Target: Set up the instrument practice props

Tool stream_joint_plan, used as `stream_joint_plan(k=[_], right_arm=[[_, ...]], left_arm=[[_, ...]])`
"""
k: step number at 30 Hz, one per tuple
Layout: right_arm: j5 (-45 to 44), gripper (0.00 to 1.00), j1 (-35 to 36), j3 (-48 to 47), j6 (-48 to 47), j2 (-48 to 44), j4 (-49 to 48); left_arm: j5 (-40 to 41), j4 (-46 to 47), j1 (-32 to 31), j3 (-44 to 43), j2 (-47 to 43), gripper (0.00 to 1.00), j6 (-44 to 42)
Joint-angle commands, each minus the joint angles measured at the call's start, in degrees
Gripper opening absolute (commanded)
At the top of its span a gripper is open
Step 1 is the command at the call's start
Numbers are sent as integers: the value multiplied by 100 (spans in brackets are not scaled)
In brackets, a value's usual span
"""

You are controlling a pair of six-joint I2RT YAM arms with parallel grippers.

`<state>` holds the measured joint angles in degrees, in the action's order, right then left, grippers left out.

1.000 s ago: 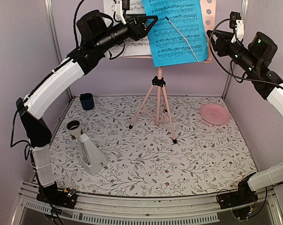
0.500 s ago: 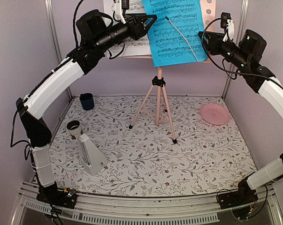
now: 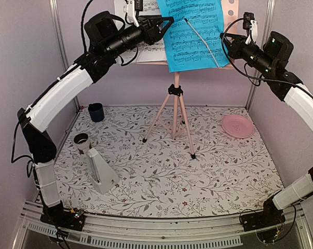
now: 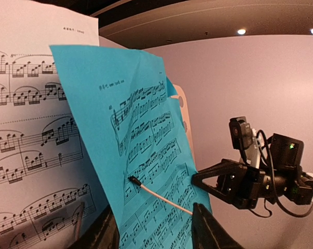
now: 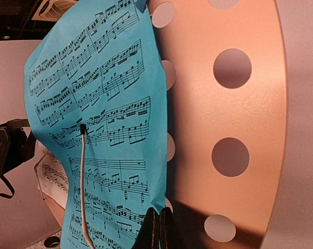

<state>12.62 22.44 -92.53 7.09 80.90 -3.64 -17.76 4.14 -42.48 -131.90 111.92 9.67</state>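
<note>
The pink tripod music stand (image 3: 175, 104) stands at the back, its hole-punched tray (image 5: 198, 104) up high. A bright blue sheet of music (image 3: 192, 36) leans on the tray, crossed by a thin white retaining wire (image 5: 82, 181). The white sheet (image 3: 151, 52) sits behind it on the left. My right gripper (image 3: 223, 44) is shut on the blue sheet's right edge; in the right wrist view its pressed-together fingers (image 5: 159, 223) pinch the paper's edge. My left gripper (image 3: 168, 27) stands open at the blue sheet's left side, fingers (image 4: 208, 233) apart. The white pyramid metronome (image 3: 100, 171) lies on the table front left.
A dark blue cup (image 3: 96, 111) stands at the back left and a round pink plate (image 3: 237, 126) at the right. A small pale cup-like piece (image 3: 82, 140) sits just behind the metronome. The tripod's legs spread over the floral mat (image 3: 198, 181).
My right arm has moved left to the blue sheet, and its gripper has closed on the sheet's right edge. The left arm has stayed put.
</note>
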Motion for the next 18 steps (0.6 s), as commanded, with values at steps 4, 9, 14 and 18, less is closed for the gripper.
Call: stream_joint_plan(k=[4, 9, 14, 18], right_arm=[[-265, 0, -20, 341, -14, -347, -392], [-471, 0, -20, 563, 11, -471, -551], [-815, 0, -19, 882, 44, -655, -802], [-1093, 0, -27, 1177, 98, -809, -1029]], left_arm=[[87, 216, 3, 680, -397, 57, 115], [184, 335, 5, 1020, -539, 60, 190], [161, 324, 6, 1034, -507, 60, 191], [141, 307, -4, 1025, -487, 59, 160]])
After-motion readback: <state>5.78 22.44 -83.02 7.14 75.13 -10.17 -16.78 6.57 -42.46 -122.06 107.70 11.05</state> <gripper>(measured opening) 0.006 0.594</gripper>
